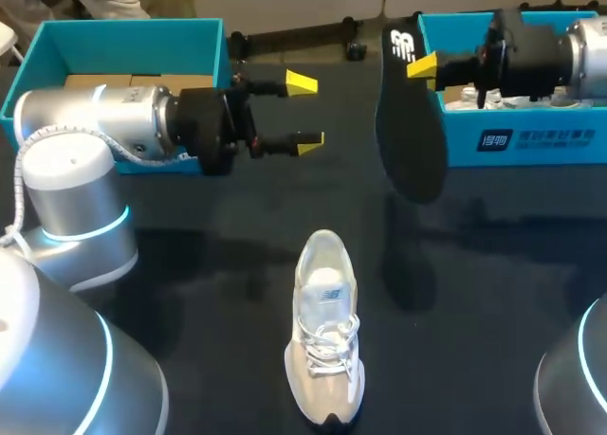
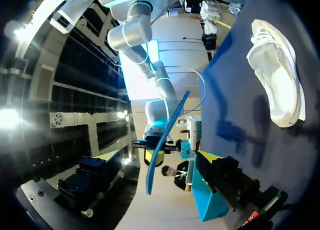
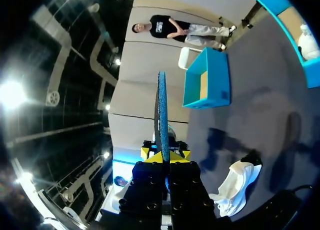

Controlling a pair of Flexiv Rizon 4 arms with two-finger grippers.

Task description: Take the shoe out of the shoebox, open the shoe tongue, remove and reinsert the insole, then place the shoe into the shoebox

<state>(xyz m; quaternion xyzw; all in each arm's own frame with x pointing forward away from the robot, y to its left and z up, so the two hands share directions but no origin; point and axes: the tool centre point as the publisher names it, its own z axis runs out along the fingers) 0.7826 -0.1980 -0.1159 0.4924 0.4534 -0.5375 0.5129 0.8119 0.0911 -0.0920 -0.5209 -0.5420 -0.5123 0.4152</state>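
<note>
A white and beige shoe [image 1: 325, 333] lies on the dark table, toe toward the front edge, with nothing touching it. My right gripper [image 1: 424, 66] is shut on the heel end of a black insole [image 1: 410, 132] and holds it in the air in front of the right blue shoebox [image 1: 531, 136]. From the right wrist the insole [image 3: 161, 107] shows edge-on, standing up between the yellow tips of the gripper [image 3: 164, 155], with the shoe [image 3: 237, 182] below and beside it. My left gripper [image 1: 304, 113] is open and empty, facing the insole [image 2: 167, 132] from the left; the shoe [image 2: 277, 84] lies off to its side.
A second blue box [image 1: 123, 42] with a cardboard-coloured floor stands at the back left, behind my left arm. The right box has white material inside [image 1: 569, 99]. Bare dark tabletop [image 1: 209, 302] surrounds the shoe.
</note>
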